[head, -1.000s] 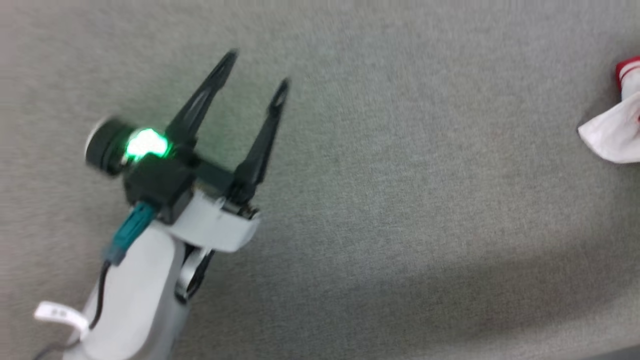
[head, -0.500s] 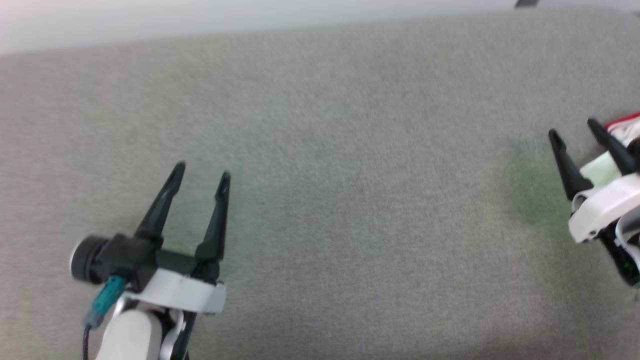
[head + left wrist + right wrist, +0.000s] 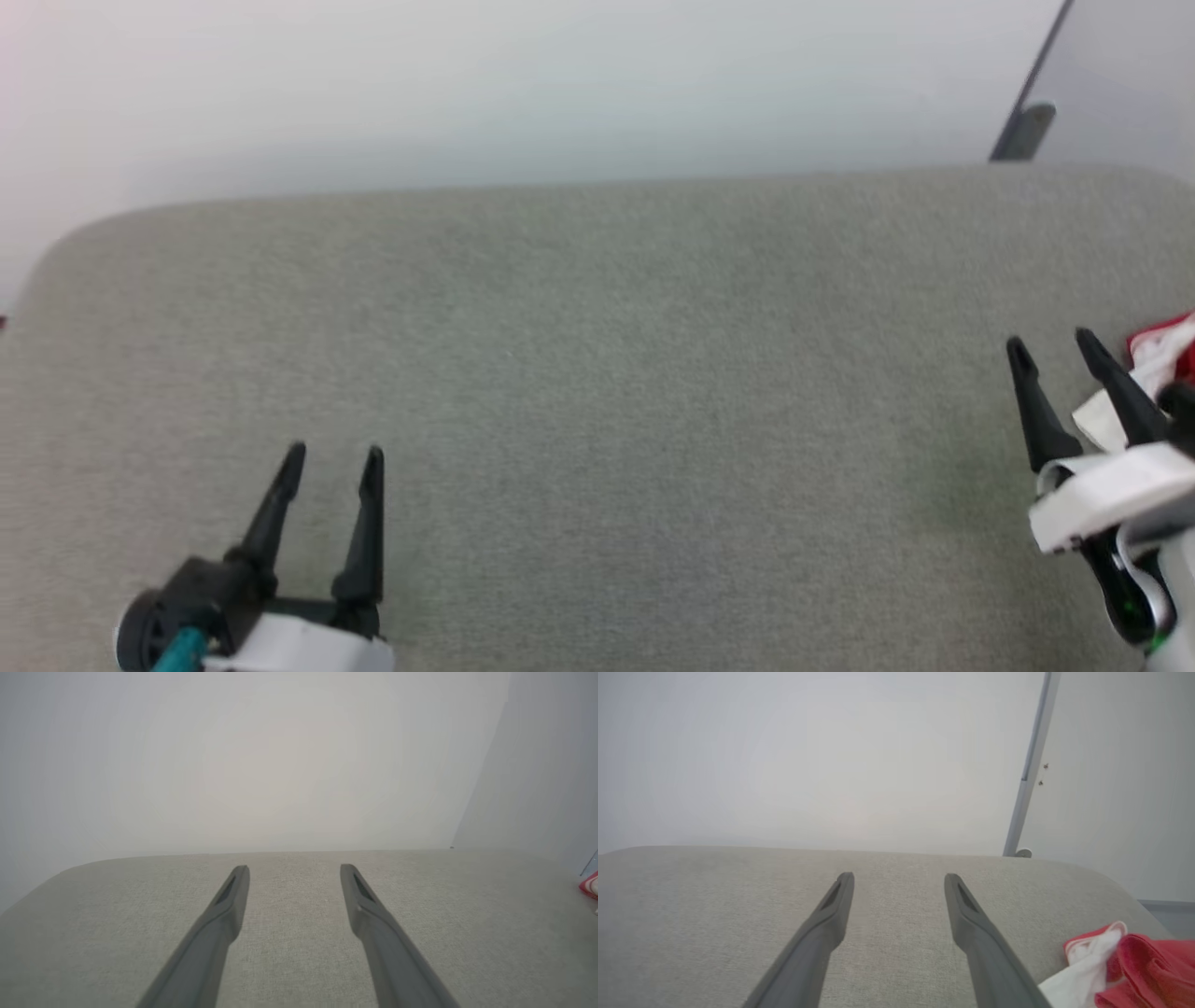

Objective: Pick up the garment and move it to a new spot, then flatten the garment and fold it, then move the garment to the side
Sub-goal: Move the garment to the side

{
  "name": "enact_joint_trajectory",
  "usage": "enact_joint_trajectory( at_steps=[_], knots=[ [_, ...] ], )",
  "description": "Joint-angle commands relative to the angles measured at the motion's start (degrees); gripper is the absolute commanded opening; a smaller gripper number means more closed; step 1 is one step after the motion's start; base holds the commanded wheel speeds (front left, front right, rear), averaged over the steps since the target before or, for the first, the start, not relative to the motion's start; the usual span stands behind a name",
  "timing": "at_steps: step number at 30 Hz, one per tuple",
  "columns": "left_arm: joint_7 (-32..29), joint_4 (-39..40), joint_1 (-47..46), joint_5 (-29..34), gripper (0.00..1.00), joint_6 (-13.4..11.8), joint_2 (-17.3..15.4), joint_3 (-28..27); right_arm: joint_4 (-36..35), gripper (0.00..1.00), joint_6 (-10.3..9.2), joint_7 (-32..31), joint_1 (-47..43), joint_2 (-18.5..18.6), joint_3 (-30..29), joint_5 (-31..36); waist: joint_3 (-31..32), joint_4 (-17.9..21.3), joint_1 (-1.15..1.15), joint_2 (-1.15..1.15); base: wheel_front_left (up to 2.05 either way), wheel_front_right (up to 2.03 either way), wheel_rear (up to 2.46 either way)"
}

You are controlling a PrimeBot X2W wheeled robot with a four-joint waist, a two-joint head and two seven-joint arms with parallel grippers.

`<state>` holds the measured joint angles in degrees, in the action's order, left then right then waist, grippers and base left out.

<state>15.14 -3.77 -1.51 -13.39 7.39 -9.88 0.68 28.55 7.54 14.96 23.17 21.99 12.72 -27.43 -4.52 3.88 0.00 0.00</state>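
Grey cushion [image 3: 597, 373] carries one garment [image 3: 1158, 355]; left hand [image 3: 333, 455], right hand [image 3: 1049, 342] gape.

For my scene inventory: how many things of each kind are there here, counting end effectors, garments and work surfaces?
End effectors: 2 (left end effector, right end effector, both open)
Garments: 1 (red and white garment)
Work surfaces: 1 (grey padded surface)
Total: 4
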Motion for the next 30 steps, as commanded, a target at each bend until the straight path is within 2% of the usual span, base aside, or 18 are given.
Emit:
enact_joint_trajectory(
  at_steps=[1, 11, 20, 30],
  knots=[
    [0.0, 0.3, 1.5, -0.4, 1.00, 0.1, 0.2, 0.1, -1.2, 1.00, -0.12, 0.2, -1.9, -0.1, -1.4, 0.6, 3.1, -2.6, 0.00, 0.00, 0.00, 0.00, 0.00],
    [0.0, 2.6, 5.6, -0.5, 1.00, 0.1, 0.7, 0.5, -12.0, 1.00, -0.11, 0.2, -13.1, -1.1, -7.8, 4.2, 3.8, -5.1, 0.00, 0.00, 0.00, 0.00, 0.00],
    [0.0, 5.9, 9.4, -0.6, 1.00, 0.1, 1.9, -0.9, -20.8, 1.00, -0.11, 0.1, -22.6, -2.7, -13.1, 6.6, 4.4, -5.1, 0.00, 0.00, 0.00, 0.00, 0.00],
    [0.0, 9.1, 12.4, 0.0, 1.00, 0.1, 2.3, -1.9, -27.6, 1.00, -0.11, -1.2, -28.5, -5.8, -16.9, 7.5, 4.4, -5.3, 0.00, 0.00, 0.00, 0.00, 0.00]
  ],
)
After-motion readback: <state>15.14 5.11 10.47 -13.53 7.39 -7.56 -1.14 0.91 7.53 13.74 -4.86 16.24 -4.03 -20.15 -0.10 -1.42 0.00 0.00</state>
